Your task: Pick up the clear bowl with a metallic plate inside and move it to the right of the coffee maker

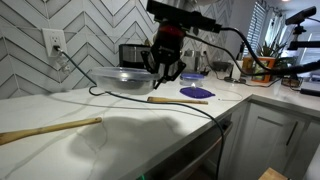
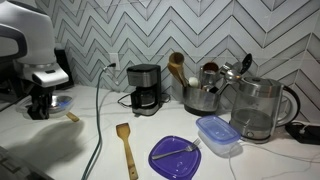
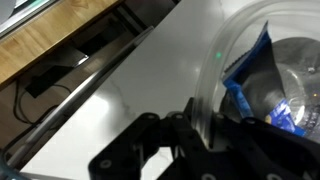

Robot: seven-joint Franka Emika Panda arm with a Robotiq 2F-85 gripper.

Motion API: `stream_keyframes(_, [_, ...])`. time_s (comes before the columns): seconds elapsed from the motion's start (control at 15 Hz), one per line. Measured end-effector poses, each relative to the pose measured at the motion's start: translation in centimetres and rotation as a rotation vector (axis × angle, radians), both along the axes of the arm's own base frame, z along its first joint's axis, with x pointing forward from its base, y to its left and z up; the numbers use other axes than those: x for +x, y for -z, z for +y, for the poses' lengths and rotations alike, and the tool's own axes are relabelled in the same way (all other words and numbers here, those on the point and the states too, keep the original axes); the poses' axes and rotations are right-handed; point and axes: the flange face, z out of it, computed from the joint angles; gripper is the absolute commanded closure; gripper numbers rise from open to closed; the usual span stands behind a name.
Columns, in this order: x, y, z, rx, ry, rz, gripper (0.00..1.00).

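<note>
Clear bowl (image 2: 63,102) by jaws; coffee maker (image 2: 145,88) well apart.

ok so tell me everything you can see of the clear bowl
The clear bowl is shallow, see-through, glassy-looking with a bluish tint. It is held upright above the white counter, with something blue and shiny inside. The pincer straddles its rim, one finger each side, gripping it.

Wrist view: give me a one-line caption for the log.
Gripper holding the rim of the bowl above the white counter.
</note>
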Motion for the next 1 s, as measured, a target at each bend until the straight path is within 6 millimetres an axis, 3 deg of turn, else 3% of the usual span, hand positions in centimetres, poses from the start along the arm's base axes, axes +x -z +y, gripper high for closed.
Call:
stream_keyframes(0.07, [-0.2,-0.3,-1.0,-0.021,0.036,-0.005,0.93])
stream_keyframes(0.27, [-0.6,-0.9,-2.6,-0.059,0.087,-0.021,0.93])
stream_keyframes(0.73, [-0.8,-0.8,-2.7,-0.063,0.094,-0.017,0.93])
stream_keyframes(0.8, [-0.8,-0.8,-2.7,-0.063,0.094,-0.017,0.98])
stream_keyframes(1.0, [-0.6,-0.7,-2.9,-0.059,0.107,-0.011,0.98])
